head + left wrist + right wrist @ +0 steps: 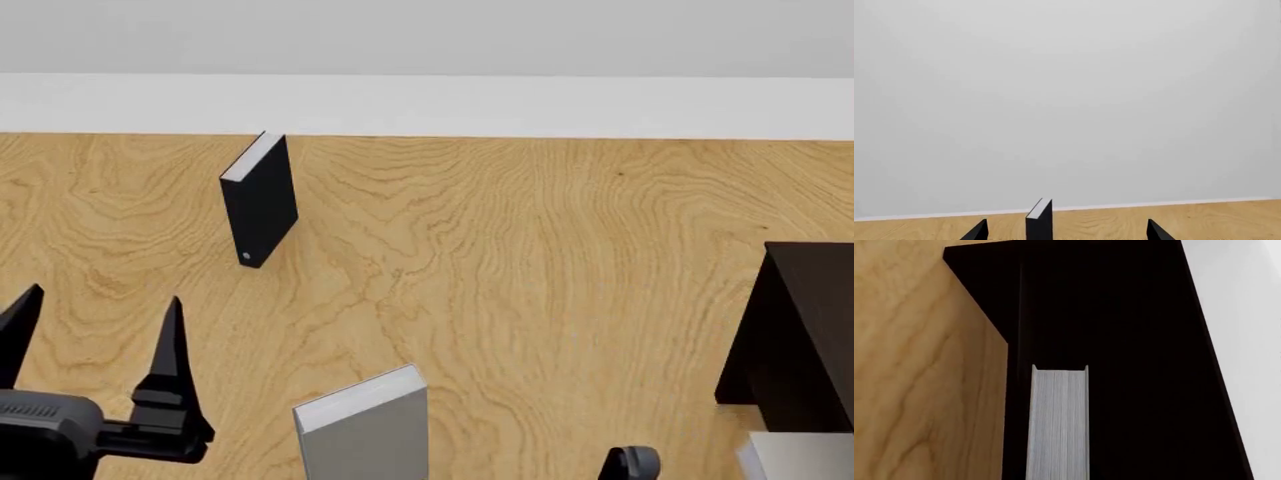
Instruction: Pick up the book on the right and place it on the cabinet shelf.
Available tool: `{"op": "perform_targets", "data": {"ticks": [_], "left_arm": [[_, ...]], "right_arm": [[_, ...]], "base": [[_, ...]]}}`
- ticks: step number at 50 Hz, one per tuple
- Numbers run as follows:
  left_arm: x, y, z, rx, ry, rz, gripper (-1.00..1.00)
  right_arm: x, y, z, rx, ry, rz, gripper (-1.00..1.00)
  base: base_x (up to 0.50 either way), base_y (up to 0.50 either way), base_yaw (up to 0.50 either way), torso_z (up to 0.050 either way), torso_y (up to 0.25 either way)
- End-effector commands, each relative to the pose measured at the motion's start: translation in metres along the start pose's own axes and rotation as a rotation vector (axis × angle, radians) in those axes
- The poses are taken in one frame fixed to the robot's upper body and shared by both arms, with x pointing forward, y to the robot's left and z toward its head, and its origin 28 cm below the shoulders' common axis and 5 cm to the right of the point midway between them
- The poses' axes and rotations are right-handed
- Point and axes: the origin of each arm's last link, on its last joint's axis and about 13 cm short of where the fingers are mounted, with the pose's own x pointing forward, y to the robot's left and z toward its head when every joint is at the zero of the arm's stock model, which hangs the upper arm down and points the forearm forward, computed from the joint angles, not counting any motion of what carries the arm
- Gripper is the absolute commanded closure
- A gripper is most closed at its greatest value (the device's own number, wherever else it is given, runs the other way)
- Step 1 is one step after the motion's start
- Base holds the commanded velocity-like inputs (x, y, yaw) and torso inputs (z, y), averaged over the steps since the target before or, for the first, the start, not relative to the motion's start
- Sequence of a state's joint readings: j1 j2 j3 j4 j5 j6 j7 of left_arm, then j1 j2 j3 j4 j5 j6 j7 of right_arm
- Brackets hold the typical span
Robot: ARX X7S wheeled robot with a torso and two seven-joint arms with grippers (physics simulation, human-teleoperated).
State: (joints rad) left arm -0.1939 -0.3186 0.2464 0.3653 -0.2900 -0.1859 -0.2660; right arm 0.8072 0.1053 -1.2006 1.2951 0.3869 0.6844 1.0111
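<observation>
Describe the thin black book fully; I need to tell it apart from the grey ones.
The thin black book stands upright on the wooden floor, far left of the head view, near the white wall base. Its covers are matte black, its top page edge pale, and a small round mark sits low on the spine. Nothing touches it but the floor; the left gripper is nearer the camera.

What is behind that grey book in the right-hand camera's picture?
Directly behind the grey book is the very dark cabinet, filling most of the right wrist view. Wooden surface shows beside it. The cabinet's interior is too dark to make out, and the book hides whatever lies behind it.
</observation>
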Motion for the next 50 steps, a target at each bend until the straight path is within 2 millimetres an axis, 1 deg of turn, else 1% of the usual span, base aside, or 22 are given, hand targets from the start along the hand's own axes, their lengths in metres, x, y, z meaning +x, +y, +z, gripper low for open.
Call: {"op": "perform_targets", "data": {"ticks": [1,17,28,36,40,41,44,50], "left_arm": [[0.0,-0.001,-0.002,0.007,0.005,-0.004,-1.0],[0.001,-0.005,-0.009,0.032,0.022,-0.013,-1.0],[0.001,-0.004,-0.01,0.034,0.025,-0.016,-1.0],[0.001,-0.004,-0.009,0.032,0.025,-0.016,-1.0],[0.001,-0.004,-0.01,0.032,0.026,-0.016,-1.0],[0.001,-0.004,-0.011,0.033,0.027,-0.017,-1.0],[0.001,-0.004,-0.011,0.037,0.025,-0.017,-1.0],[0.0,-0.004,-0.009,0.036,0.022,-0.015,-1.0]], "right_arm": [[0.011,-0.002,-0.02,-0.11,0.001,-0.079,1.0],[0.021,-0.003,-0.042,-0.163,0.07,-0.054,1.0],[0.023,-0.006,-0.047,-0.201,0.109,-0.014,1.0],[0.025,-0.009,-0.053,-0.233,0.163,0.046,1.0],[0.022,-0.005,-0.054,-0.22,0.167,0.075,1.0],[0.019,-0.004,-0.055,-0.232,0.166,0.084,-1.0],[0.018,-0.002,-0.054,-0.219,0.153,0.082,-1.0],[0.017,-0.002,-0.044,-0.19,0.11,0.063,-1.0]], "base": [[0.0,0.0,0.0,0.0,0.0],[0.0,0.0,0.0,0.001,0.001],[0.0,0.0,0.0,0.0,0.001],[0.0,0.0,0.0,0.0,0.0],[0.0,0.0,0.0,0.0,0.003],[0.0,0.0,0.0,0.0,0.0],[0.0,0.0,-0.01,0.0,0.0],[0.0,0.0,-0.01,0.0,0.0]]}}
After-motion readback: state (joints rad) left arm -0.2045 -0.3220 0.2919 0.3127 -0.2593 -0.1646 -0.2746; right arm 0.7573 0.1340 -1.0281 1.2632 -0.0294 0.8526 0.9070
